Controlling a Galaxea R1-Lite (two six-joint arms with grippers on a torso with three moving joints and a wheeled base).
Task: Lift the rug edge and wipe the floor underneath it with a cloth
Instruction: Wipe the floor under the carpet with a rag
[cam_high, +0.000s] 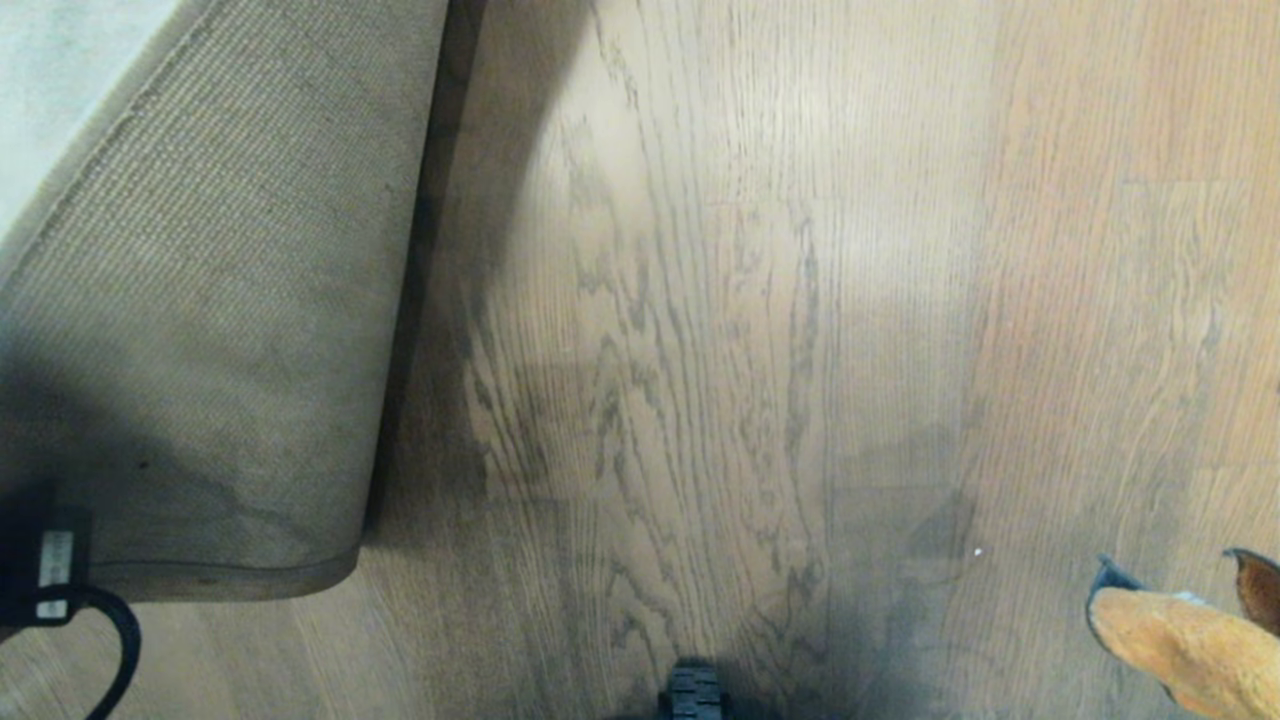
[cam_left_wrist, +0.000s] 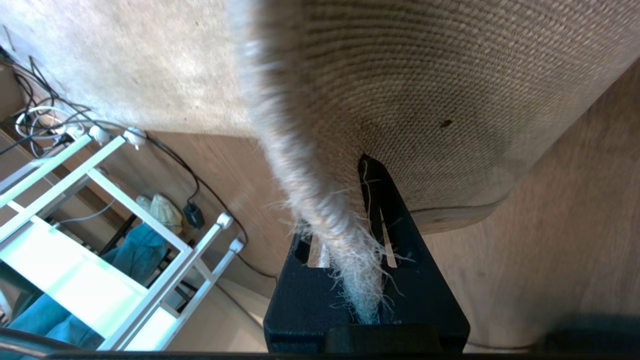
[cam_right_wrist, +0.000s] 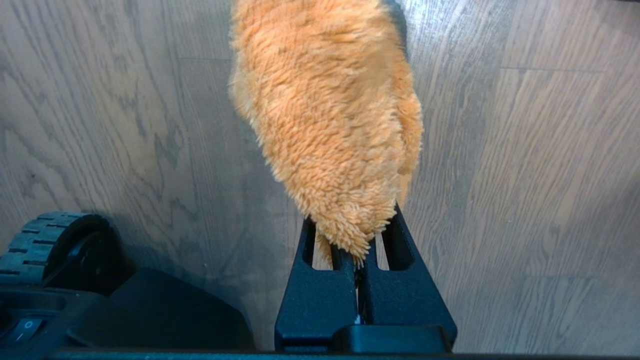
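Note:
The rug edge (cam_high: 230, 580) is lifted and folded back at the left, with its brownish woven backing (cam_high: 220, 330) facing up and the pale pile (cam_high: 50, 70) beyond it. My left gripper (cam_left_wrist: 350, 220) is shut on the rug edge (cam_left_wrist: 345, 260), and frayed pile fibres stick out between its fingers. Part of the left arm (cam_high: 45, 570) shows at the lower left. The bared floor (cam_high: 700, 350) of brown wood planks lies beside the fold. My right gripper (cam_right_wrist: 357, 235) is shut on the orange cloth (cam_right_wrist: 325, 110), which hangs above the floor (cam_right_wrist: 525, 200). The cloth (cam_high: 1180, 640) also shows at the lower right.
A wheel of my base (cam_high: 693, 692) sits at the bottom centre, and a wheel (cam_right_wrist: 50, 245) shows beside the right gripper. Past the rug's far side stand a white metal rack (cam_left_wrist: 100, 240), tangled cables (cam_left_wrist: 45, 110) and something blue (cam_left_wrist: 135, 250).

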